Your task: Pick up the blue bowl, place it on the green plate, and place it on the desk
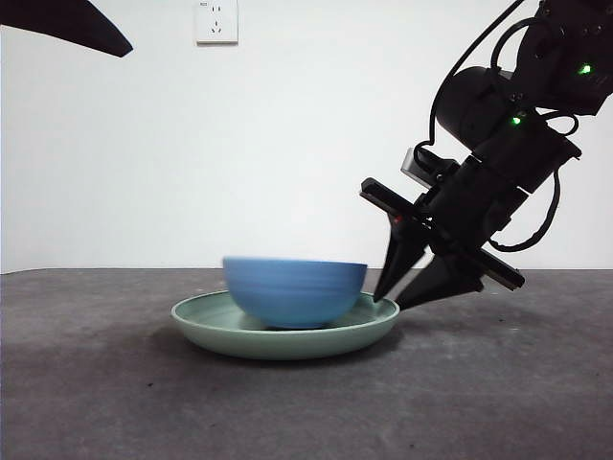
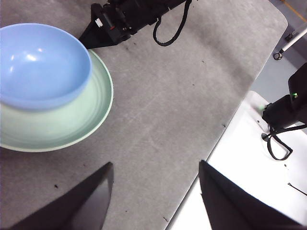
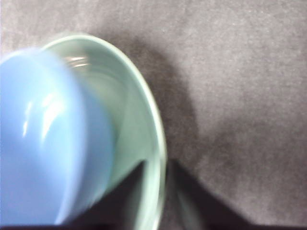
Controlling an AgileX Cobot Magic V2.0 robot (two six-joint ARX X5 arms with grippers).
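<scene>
The blue bowl point(image 1: 292, 287) point(image 2: 41, 64) point(image 3: 48, 143) sits in the green plate point(image 1: 287, 340) point(image 2: 62, 129) point(image 3: 139, 110), which lies flat on the desk point(image 1: 498, 383). The bowl looks blurred. My right gripper point(image 1: 393, 299) point(image 3: 156, 191) reaches down from the upper right to the plate's right rim. One jaw is inside the rim and one outside, just opening to let it go. The left wrist view shows that gripper point(image 2: 100, 36) at the plate's edge. My left gripper point(image 2: 156, 191) hangs open above bare desk, away from the plate, and shows only as a black tip point(image 1: 67, 24) in the front view.
A white wall with a socket point(image 1: 216, 21) stands behind the desk. In the left wrist view the desk's edge borders a white surface point(image 2: 249, 167) carrying a black arm base and cables point(image 2: 283, 115).
</scene>
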